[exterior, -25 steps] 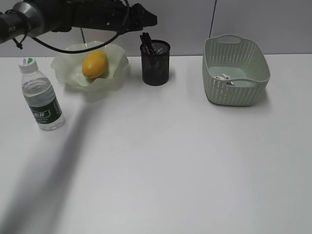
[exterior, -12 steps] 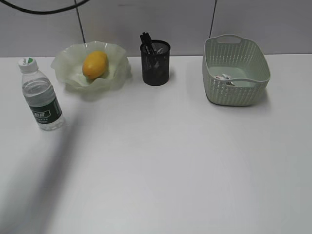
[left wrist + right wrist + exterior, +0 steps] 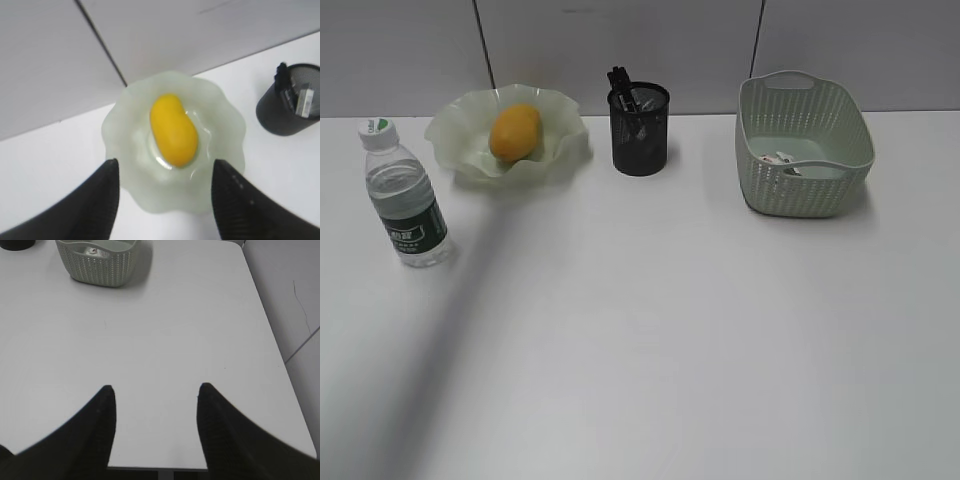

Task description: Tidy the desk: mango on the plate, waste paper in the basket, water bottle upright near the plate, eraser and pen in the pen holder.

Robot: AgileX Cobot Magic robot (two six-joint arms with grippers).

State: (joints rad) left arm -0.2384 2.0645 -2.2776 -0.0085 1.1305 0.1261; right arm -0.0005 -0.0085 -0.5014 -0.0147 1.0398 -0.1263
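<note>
Mango (image 3: 173, 131) sits in plate (image 3: 125, 165), left gripper (image 3: 165, 172) fingers spread above it, empty. Right gripper (image 3: 156, 397) fingers spread over desk (image 3: 165, 330).

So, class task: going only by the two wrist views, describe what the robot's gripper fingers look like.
Left gripper: two plain black fingers, broad at the base and tapering to rounded tips. Right gripper: the same black, matte fingers with rounded tips. No markings or cables show.
</note>
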